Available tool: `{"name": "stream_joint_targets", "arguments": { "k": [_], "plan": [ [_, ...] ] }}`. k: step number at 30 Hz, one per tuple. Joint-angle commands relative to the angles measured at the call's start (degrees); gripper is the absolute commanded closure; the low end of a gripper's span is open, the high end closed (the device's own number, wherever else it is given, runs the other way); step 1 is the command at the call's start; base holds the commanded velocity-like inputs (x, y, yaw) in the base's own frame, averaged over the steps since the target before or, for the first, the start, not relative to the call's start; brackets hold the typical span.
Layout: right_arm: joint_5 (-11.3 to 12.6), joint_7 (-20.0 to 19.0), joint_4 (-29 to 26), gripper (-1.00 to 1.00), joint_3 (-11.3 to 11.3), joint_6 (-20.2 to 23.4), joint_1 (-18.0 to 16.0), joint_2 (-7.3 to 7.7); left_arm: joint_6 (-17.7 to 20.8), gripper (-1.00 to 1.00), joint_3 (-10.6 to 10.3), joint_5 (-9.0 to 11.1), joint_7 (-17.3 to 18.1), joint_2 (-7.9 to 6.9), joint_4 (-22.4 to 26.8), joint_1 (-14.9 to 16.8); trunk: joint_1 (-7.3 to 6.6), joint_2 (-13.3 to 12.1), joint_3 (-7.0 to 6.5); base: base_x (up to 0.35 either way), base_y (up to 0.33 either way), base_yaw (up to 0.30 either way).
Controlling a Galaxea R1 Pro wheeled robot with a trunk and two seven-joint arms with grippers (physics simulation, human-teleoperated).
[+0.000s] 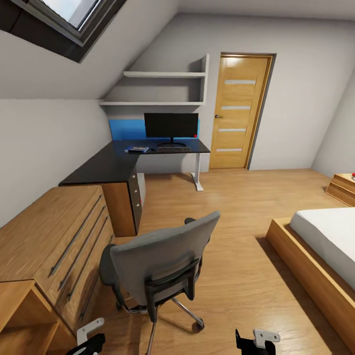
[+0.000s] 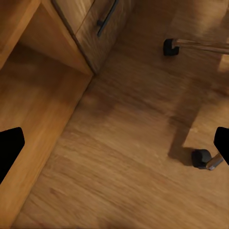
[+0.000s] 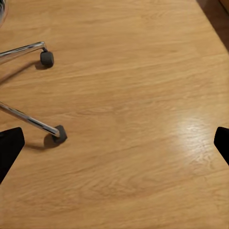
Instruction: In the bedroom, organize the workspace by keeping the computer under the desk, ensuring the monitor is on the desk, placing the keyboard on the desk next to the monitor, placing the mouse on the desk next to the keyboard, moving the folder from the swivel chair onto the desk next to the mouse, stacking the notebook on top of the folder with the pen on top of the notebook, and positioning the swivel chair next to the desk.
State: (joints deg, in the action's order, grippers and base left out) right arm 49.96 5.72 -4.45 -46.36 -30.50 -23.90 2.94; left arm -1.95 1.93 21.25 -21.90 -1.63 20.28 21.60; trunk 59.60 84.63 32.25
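Left pincer (image 2: 114, 148) and right pincer (image 3: 114, 145): fingers wide apart, holding nothing, above the wood floor (image 3: 133, 95). Swivel chair (image 1: 162, 261) stands well apart from the counter (image 1: 123, 160). Monitor (image 1: 171, 125), keyboard (image 1: 173, 148) and blue folder (image 1: 136, 149) rest on the counter.

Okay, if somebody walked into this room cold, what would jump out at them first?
Probably the grey upholstered swivel chair, standing in the foreground on the light wood floor with its tall back to the camera, well short of the desk. Beyond it, the black-topped L-shaped desk fills the far corner under the sloped wall, carrying the black flat-screen monitor before a bright blue back panel.
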Motion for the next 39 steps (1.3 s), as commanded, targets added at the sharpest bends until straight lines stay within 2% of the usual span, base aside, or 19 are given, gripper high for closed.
{"name": "stream_joint_targets", "arguments": {
  "k": [1,39],
  "plan": [
    [0.0,0.5,-0.1,-1.0,-0.5,0.0,0.0,0.04,-0.2,-1.0,0.2,0.5,0.0,0.0,0.0,0.0,0.22,0.4,0.24,0.0,0.0,0.0],
    [-0.1,0.5,0.0,-1.0,-0.5,0.0,0.0,0.05,-0.3,-1.0,0.6,0.5,0.1,0.21,0.0,0.0,8.57,15.7,7.06,-0.065,0.0,0.0]
  ]
}}
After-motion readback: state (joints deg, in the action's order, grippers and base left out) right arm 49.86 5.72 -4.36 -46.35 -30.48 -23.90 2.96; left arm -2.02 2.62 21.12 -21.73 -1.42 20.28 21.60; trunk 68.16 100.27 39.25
